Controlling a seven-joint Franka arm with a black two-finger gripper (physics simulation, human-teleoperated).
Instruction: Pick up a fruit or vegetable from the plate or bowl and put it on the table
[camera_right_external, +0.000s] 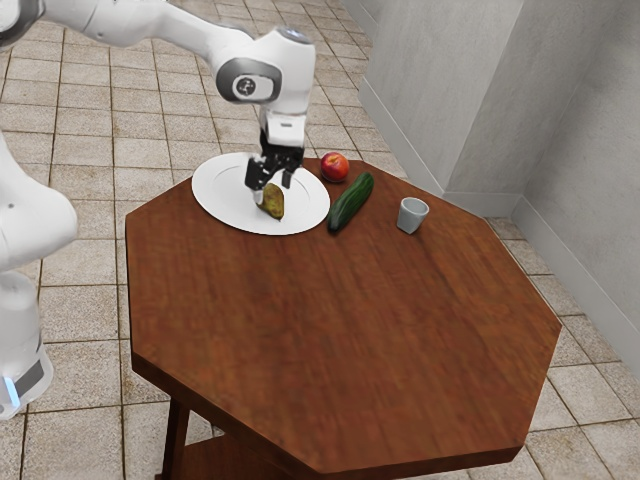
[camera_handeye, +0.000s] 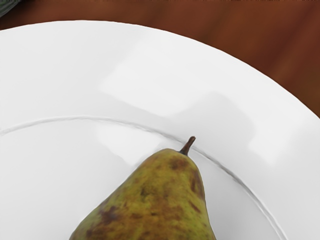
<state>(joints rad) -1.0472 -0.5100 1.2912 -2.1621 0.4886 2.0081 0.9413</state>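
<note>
One gripper (camera_right_external: 272, 188), its jaws apart and empty, overhangs one pear (camera_handeye: 155, 200) on one plate (camera_right_external: 218, 190), near one cucumber (camera_right_external: 351, 203), one red fruit (camera_right_external: 335, 167), one cup (camera_right_external: 411, 218).

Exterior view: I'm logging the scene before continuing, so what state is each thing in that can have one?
Black two-finger pincer: open, at the pear
Brown-blotched green pear: whole, on its side, on the plate
Round white plate: face up
Long dark-green cucumber: whole, lying flat
Round red fruit: whole
Small grey cup: upright
</note>
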